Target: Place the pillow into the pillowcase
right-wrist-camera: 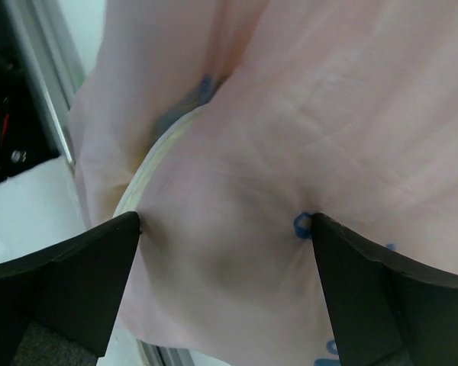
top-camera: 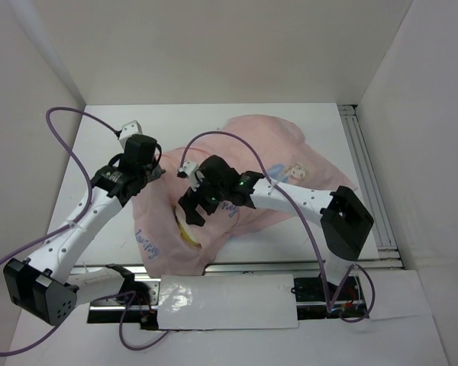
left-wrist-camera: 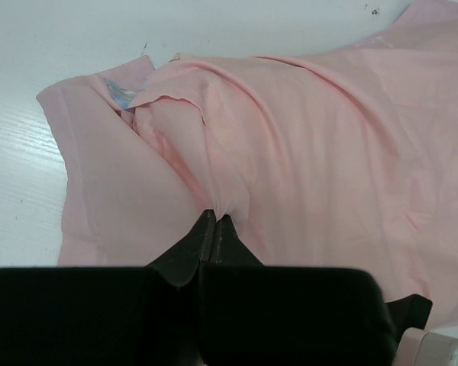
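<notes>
In the overhead view the white table (top-camera: 99, 152) lies bare at the left of the frame, and the left arm rises from the lower left corner towards the upper middle. Its left pincer (top-camera: 154, 174) sits at the left edge of the pillowcase (top-camera: 267, 145). The left wrist view shows that pincer (left-wrist-camera: 215, 219) closed, its black tips pressed together on a raised fold of the pink fabric (left-wrist-camera: 328, 152), with the table (left-wrist-camera: 61, 46) showing along the top and left of that frame. Just right of it and lower in the overhead view, a sliver of the cream-yellow pillow (top-camera: 187, 232) peeps out at the near edge of the cloth, below the right pincer (top-camera: 192, 206). The right wrist view shows the right pincer (right-wrist-camera: 225, 229) spread wide, one dark finger at the lower left and the other at the lower right of the frame, standing to either side of a rounded bulge in the pillowcase (right-wrist-camera: 328, 99). The pillow's pale rim (right-wrist-camera: 149, 171) curves out from under the cloth at the left of that bulge. Further right, the pillowcase lies spread pink side up, a faint blue cartoon print showing near the right arm's forearm, towards the right of the table.
</notes>
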{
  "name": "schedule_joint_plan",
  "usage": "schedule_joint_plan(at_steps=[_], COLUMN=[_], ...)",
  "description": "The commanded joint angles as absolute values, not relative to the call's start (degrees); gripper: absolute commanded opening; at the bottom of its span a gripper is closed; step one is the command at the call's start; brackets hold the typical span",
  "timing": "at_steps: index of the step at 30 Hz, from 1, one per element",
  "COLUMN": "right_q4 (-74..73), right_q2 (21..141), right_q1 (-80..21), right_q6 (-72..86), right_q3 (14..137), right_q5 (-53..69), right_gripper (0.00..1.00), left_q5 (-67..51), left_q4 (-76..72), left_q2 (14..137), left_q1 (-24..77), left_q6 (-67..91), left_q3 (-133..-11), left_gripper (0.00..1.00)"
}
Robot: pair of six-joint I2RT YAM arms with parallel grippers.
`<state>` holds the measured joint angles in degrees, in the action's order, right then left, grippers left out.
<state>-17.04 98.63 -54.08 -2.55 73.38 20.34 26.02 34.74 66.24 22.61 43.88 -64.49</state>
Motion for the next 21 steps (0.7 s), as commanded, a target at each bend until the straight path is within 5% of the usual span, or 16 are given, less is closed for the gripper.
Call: schedule_joint_plan(at_steps=[1, 12, 21], right_q4=[-17.75, -20.30, -21.62], right_q2=[97.83, 96.06, 101.24], right_q1=[-55.98, -68.99, -69.52], right_q6=[6.05, 9.22, 12.57], right_q3=[76.11, 76.21, 74.53], right_q5=[7.53, -12.81, -24.60], right_gripper=[1.00, 1.00, 0.97], left_q5=[27.42, 28.65, 31.19], left_q4=[31.11, 32.78, 35.24], left_q2=[65.13, 63.46, 57.66], left_q1=[22.24, 22.24, 22.24], left_q6=[45.61, 47.98, 51.85], left_q3=[-65.21, -63.98, -61.79], left_gripper=[0.00, 0.00, 0.00])
